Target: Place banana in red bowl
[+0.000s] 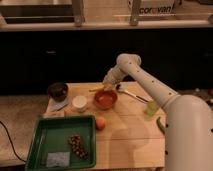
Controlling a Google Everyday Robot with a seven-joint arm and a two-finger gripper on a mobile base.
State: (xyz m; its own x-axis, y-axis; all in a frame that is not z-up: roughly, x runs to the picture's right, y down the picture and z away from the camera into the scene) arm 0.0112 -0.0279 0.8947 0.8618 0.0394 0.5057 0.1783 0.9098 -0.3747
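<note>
The red bowl (pixel 105 99) sits on the wooden table (pixel 130 135), near its far middle. My gripper (pixel 106 84) hangs just above the bowl's far rim, at the end of the white arm that reaches in from the right. A thin pale-yellow shape, the banana (pixel 96 89), pokes out leftward from behind the gripper, level with the bowl's far edge. Whether the banana is held or lies on the table behind the bowl cannot be made out.
A dark maroon bowl (pixel 58 90) and a white cup (pixel 79 103) stand left of the red bowl. An orange fruit (pixel 101 123) lies beside a green tray (pixel 45 135) holding grapes (pixel 77 145). At the right are a silver utensil (pixel 131 93), a pale green cup (pixel 151 107) and a green vegetable (pixel 160 125).
</note>
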